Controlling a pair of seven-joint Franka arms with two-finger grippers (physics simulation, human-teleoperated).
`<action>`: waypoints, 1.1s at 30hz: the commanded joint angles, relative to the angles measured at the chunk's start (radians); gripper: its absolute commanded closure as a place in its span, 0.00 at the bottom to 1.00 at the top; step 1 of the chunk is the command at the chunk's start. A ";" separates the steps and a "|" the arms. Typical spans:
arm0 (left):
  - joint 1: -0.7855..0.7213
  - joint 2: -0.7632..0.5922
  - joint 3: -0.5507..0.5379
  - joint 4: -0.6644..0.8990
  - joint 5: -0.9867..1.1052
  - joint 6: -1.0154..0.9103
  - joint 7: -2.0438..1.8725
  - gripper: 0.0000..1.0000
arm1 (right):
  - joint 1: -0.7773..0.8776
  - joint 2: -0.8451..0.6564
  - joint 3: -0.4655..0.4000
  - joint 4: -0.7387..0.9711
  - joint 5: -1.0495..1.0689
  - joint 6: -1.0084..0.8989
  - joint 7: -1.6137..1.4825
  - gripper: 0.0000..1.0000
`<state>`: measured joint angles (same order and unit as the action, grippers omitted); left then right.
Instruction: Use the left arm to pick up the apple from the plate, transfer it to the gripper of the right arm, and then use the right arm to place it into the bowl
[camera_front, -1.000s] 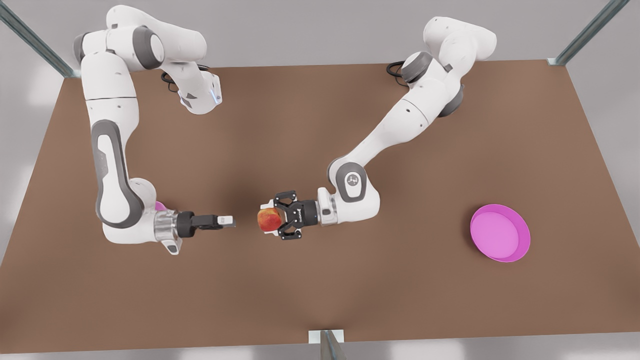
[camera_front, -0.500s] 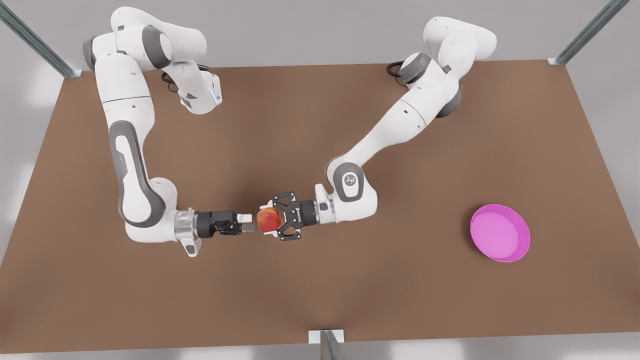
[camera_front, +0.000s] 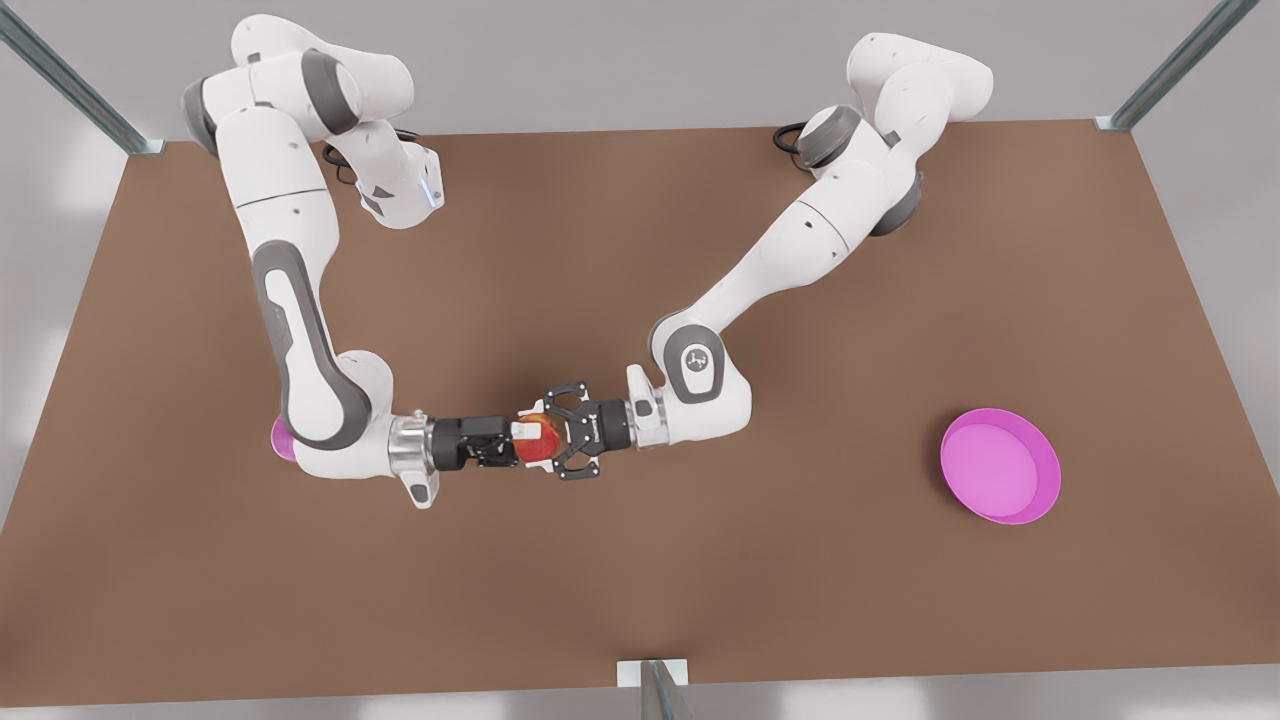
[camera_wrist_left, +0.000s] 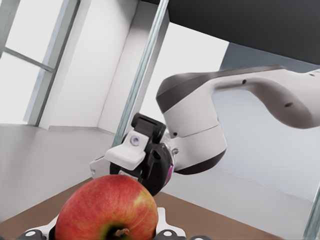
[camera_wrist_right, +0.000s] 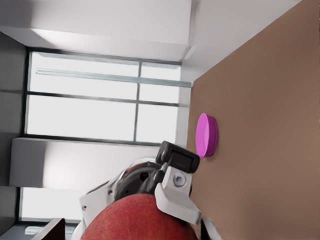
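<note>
1. The apple (camera_front: 537, 447) is in mid-air above the table (camera_front: 800, 600), near the middle of the front view, right between the two grippers. It is red with a yellow patch; in the left wrist view its stem end (camera_wrist_left: 106, 209) faces the camera.
2. The left gripper (camera_front: 541, 441), the black one on the arm at the front view's right, is clamped on the apple, with its jaws closed against the fruit's sides. It lies level, pointing toward the front view's left.
3. The right gripper (camera_front: 522, 438), on the arm at the front view's left, lies level and points the opposite way, reaching onto the apple's other side and touching or just beside it. I cannot tell whether it has closed on the apple. In the left wrist view it (camera_wrist_left: 132, 155) sits just behind the apple.
4. In the right wrist view the apple (camera_wrist_right: 140, 220) is close up at the frame edge.
5. The plate (camera_front: 1040, 500) lies flat on the table at the front view's right, well apart from both grippers, with nothing on it. The right wrist view shows it edge-on (camera_wrist_right: 206, 135).
6. The bowl (camera_front: 279, 438) is on the table at the front view's left, mostly hidden behind the right arm's elbow, with a pink sliver showing.
</note>
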<state>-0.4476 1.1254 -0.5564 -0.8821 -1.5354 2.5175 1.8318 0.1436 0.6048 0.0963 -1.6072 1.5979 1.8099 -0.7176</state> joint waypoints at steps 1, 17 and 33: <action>0.000 -0.001 0.000 0.000 0.001 -0.003 0.069 0.22 | 0.005 0.001 0.000 0.003 0.008 0.048 -0.019 0.00; 0.001 -0.001 0.001 0.000 0.001 -0.005 0.069 0.00 | -0.005 0.000 -0.004 -0.002 -0.032 0.043 -0.023 0.26; 0.520 -0.487 0.102 -0.161 1.747 -1.123 -1.419 0.00 | -0.219 -0.068 -0.003 -0.042 -0.613 -0.007 -0.049 0.26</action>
<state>0.0402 0.6765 -0.4533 -1.0410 -0.3242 1.9945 1.4633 -0.0650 0.5433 0.0928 -1.6494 1.1458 1.8262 -0.7558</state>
